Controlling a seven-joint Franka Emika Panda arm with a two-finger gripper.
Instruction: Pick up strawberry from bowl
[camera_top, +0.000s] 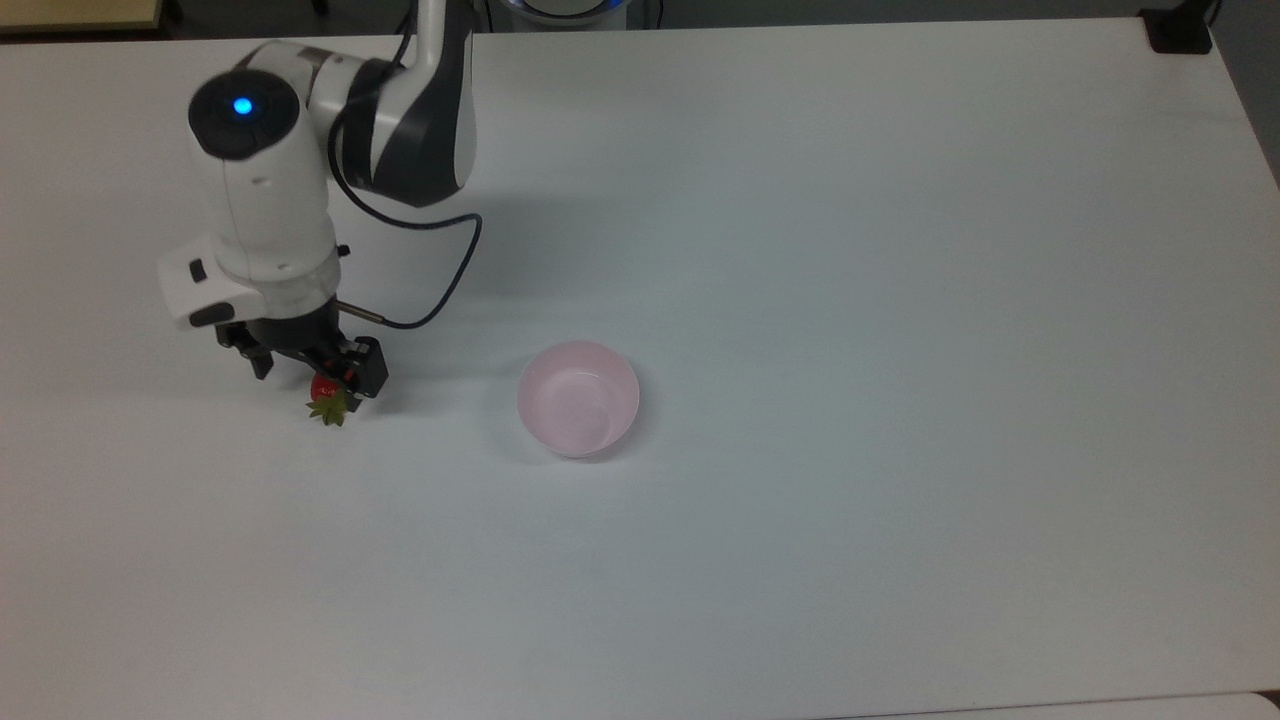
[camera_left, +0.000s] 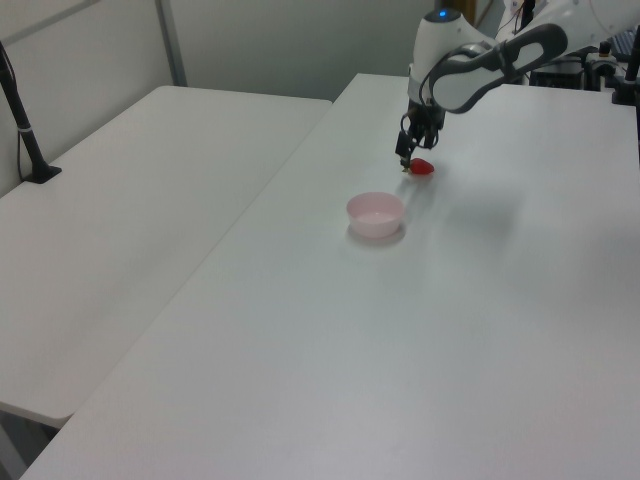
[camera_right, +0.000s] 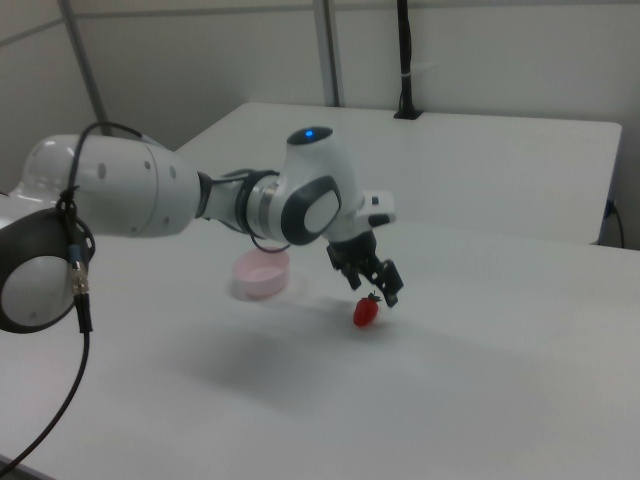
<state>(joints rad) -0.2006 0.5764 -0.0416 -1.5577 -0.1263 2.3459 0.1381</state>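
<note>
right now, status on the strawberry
Gripper open, just above table. Strawberry lying on table, out of bowl. Nothing in the way.
</note>
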